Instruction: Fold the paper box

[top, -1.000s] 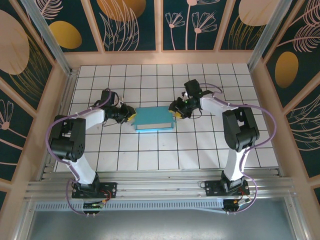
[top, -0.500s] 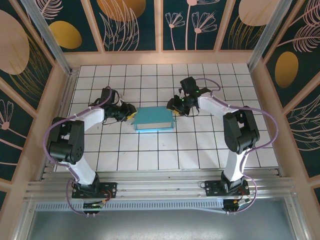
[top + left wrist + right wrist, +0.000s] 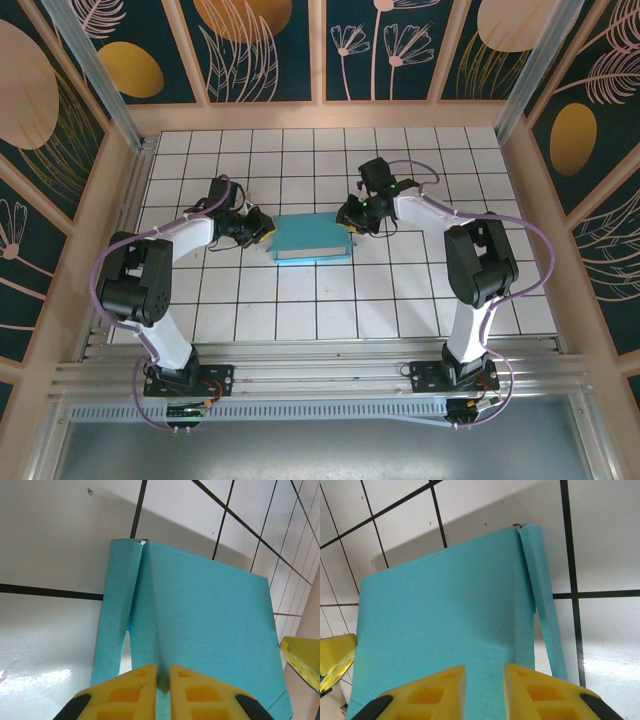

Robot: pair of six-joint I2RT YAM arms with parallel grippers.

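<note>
- Left gripper [image 3: 262, 228], left of centre in the top view: yellow fingers [image 3: 125, 690] almost together, apparently pinched on a creased ridge at the box's left end.
- Thin turquoise-blue card paper box [image 3: 312, 237], mid-frame on the white tiled table [image 3: 300, 300]: shallow rectangle, lying flat between both grippers. Narrow side flap [image 3: 116, 605] gaping slightly from the body.
- Right gripper [image 3: 350, 215], right of centre, at the box's right end: fingers a little apart over the blue face [image 3: 445, 615]; clamped or not, cannot tell.
- Step, by judgement: late stage, end flaps being pressed home.
- Next move probably calls for closing the gaping flaps flush, steadying both ends against sliding.
</note>
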